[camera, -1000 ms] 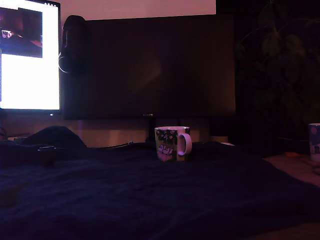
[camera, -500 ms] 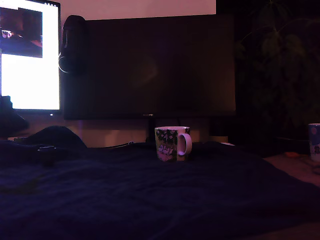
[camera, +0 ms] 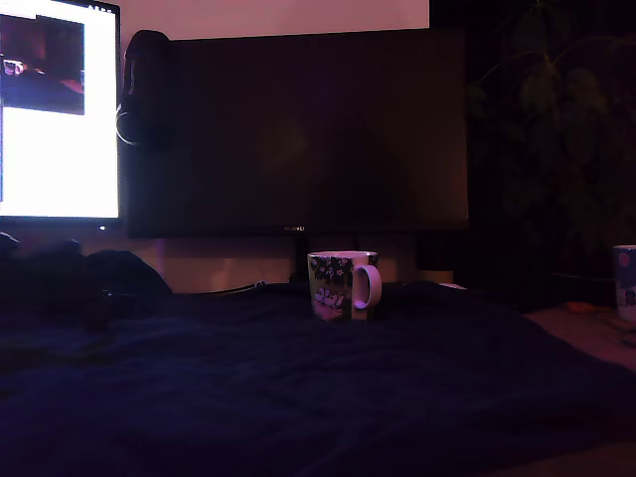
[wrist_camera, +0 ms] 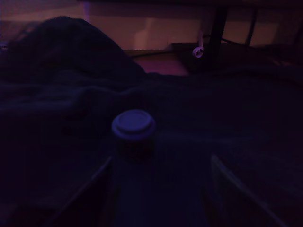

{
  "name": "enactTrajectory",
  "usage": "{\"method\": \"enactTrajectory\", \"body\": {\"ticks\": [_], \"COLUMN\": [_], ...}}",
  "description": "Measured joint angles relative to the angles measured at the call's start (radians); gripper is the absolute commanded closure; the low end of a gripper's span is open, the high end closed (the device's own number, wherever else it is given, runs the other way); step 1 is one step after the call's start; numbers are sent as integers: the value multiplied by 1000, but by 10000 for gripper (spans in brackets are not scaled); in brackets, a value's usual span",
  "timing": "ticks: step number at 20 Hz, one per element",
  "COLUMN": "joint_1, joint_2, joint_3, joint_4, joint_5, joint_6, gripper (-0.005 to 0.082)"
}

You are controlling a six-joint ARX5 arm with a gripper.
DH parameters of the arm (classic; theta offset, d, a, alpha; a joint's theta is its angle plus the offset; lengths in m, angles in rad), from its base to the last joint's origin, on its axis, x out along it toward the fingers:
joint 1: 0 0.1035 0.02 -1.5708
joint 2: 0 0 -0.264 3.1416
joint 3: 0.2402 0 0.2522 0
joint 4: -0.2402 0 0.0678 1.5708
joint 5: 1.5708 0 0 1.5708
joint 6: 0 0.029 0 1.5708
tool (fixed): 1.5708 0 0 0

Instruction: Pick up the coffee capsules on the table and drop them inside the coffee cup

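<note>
The white mug (camera: 343,285) with a dark floral print stands upright mid-table in the exterior view, handle to that view's right. One coffee capsule (wrist_camera: 133,130) stands on the dark navy fabric (camera: 328,388), its pale round face up. In the wrist view my gripper (wrist_camera: 161,158) is open and low over the cloth. One finger (wrist_camera: 90,187) and the other finger (wrist_camera: 239,189) are spread wide, and the capsule sits just ahead of the tips, nearer the first finger and untouched. In the exterior view my arm (camera: 40,263) is only a dark shape at the far left, and the capsule cannot be made out there.
A lit monitor (camera: 60,109) and a large dark screen (camera: 298,134) stand behind the table. A bunched fold of fabric (wrist_camera: 66,47) rises beyond the capsule. A pale blue-white cup (camera: 625,283) sits at the exterior view's right edge. The scene is very dim.
My arm has come in from the exterior view's left edge and sunk down toward the fabric. The mug has not moved.
</note>
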State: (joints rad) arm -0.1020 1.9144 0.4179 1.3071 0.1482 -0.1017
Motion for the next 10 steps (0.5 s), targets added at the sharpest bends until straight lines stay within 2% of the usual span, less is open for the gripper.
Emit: {"method": "enactTrajectory", "body": {"ticks": [10], "joint_1": [17], "joint_2": [120], "joint_3": [171], "joint_4": [-63], "joint_5": [18], "joint_6": [4], "gripper": [164]}}
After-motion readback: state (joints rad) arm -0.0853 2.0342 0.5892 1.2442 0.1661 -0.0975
